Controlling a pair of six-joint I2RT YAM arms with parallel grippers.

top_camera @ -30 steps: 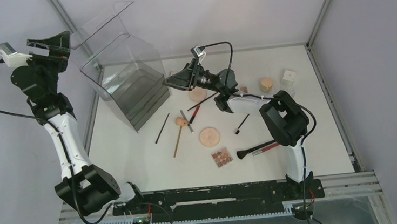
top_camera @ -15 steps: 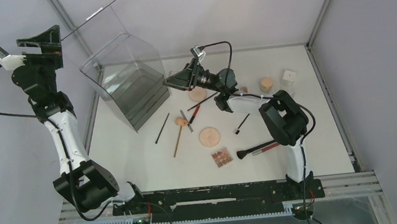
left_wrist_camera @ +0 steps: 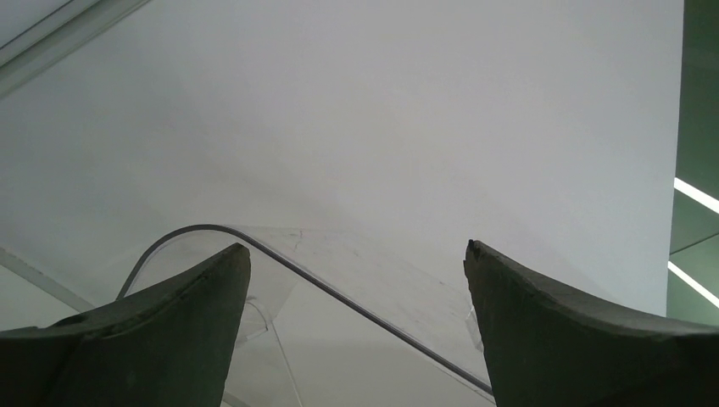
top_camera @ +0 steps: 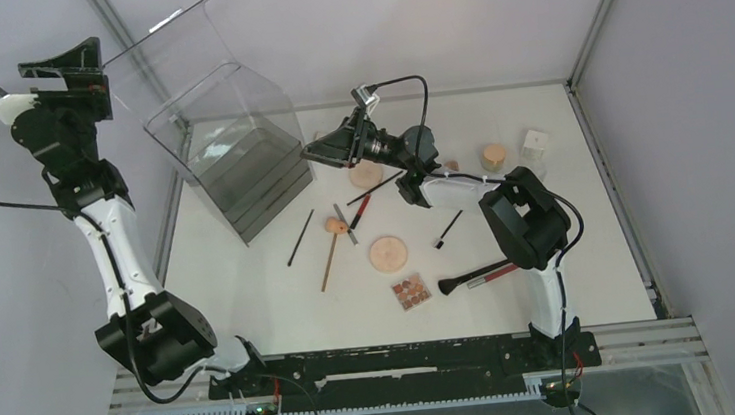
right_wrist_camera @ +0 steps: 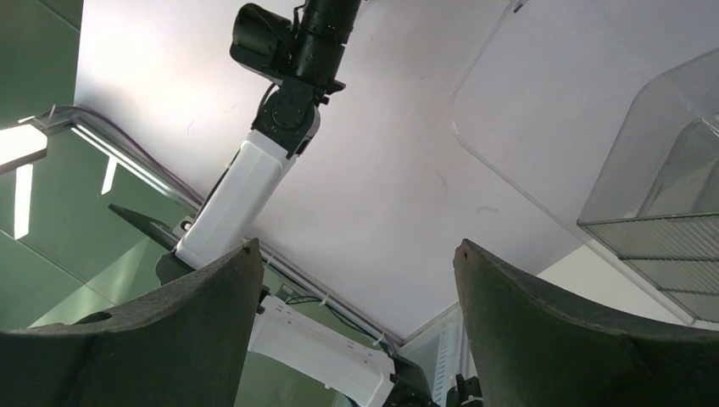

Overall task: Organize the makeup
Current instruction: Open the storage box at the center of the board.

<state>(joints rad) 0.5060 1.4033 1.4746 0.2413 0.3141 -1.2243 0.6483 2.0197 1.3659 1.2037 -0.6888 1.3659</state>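
Note:
The makeup lies scattered on the white table: two peach discs (top_camera: 388,254) (top_camera: 367,174), a square palette (top_camera: 411,291), a thin black brush (top_camera: 300,237), a wooden-handled brush (top_camera: 329,261), a beige sponge (top_camera: 335,226), a red pencil (top_camera: 361,211) and a thick brush (top_camera: 475,276). My left gripper (top_camera: 99,78) (left_wrist_camera: 356,254) is open, raised at the far left, with the clear lid's edge (left_wrist_camera: 356,297) running between its fingers. My right gripper (top_camera: 311,152) (right_wrist_camera: 356,250) hangs open and holds nothing, next to the organizer's right side.
The clear acrylic organizer (top_camera: 228,149) (right_wrist_camera: 661,195) stands at the back left, its lid (top_camera: 164,45) swung up. A tan-capped jar (top_camera: 493,156) and a white cube bottle (top_camera: 535,143) stand at the back right. Metal frame posts run along both table sides.
My left gripper has moved up and to the left, and the organizer's lid has swung further up. The right arm has barely moved.

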